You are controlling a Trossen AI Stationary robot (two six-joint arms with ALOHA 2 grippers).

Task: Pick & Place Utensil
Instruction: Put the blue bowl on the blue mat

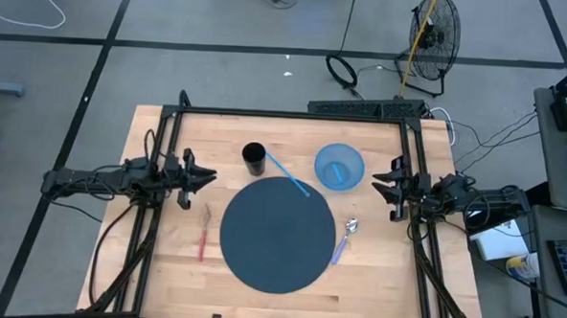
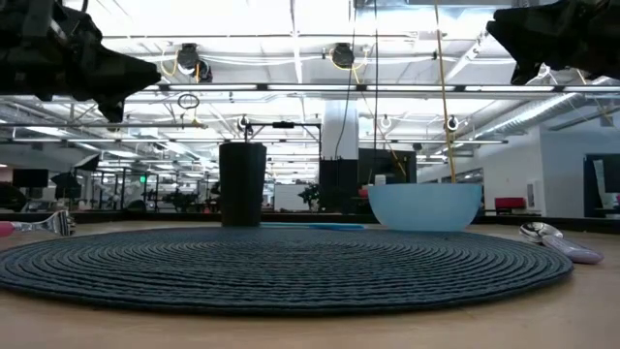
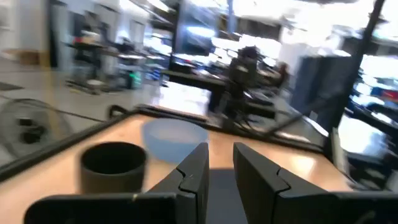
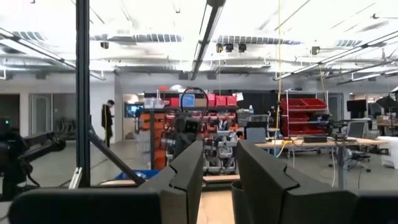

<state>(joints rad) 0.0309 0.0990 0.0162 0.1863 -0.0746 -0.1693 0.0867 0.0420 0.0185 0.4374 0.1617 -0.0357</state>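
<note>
From the front edge of the wooden table (image 1: 164, 269), the nearest thing is the round dark placemat (image 1: 278, 234), woven in rings. In the low view it fills the foreground.

Left of the mat lies a utensil with a red handle (image 1: 203, 238). From above I cannot tell what its metal end is, but in the low view it shows the tines of a fork. Right of the mat lies the spoon (image 1: 345, 238), its bowl away from the front edge, its pale handle just beside the mat's rim, maybe touching it.

Behind the mat stands a black cup (image 1: 254, 158). A thin blue stick (image 1: 287, 174) runs slanting from near the cup onto the mat's far edge; what it is I cannot make out. The blue bowl (image 1: 339, 167) stands to the right, with something small and blue inside that is not clear.

The left gripper (image 1: 209, 179) hovers above the left side of the table, the right gripper (image 1: 379, 181) above the right side, both holding nothing. On each, the fingers stand a little apart with a narrow gap.

Far behind, the right wrist view shows a person (image 4: 108, 123) standing in the room, small and dark.
</note>
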